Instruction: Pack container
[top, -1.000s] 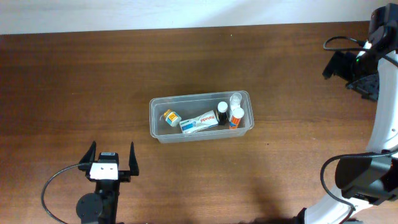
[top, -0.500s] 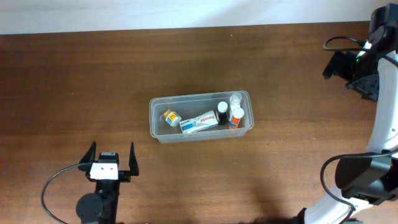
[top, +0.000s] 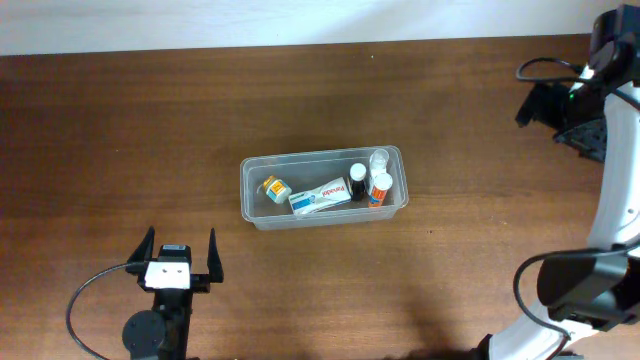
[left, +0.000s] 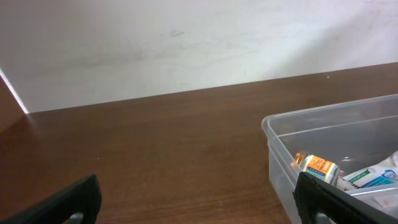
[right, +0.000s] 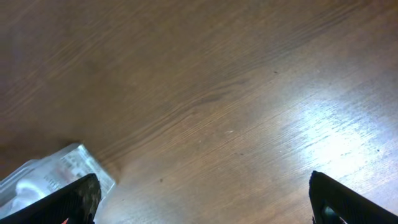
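The clear plastic container (top: 249, 167) sits mid-table. It holds a small orange-labelled bottle (top: 273, 188), a white box (top: 320, 195), a dark bottle (top: 358, 178) and two white-capped bottles (top: 380, 187). My left gripper (top: 180, 252) is open and empty near the front edge, left of the container; its wrist view shows the container (left: 273, 127) at right. My right gripper (top: 560, 110) is open and empty high at the far right; its view shows a corner of the container (right: 81, 158).
A brown wooden table (top: 120, 130) with a white wall strip along the back. Black cables run by both arms. The right arm's base stands at the front right (top: 575, 290).
The right arm has shifted very slightly; the left arm and container contents have not moved.
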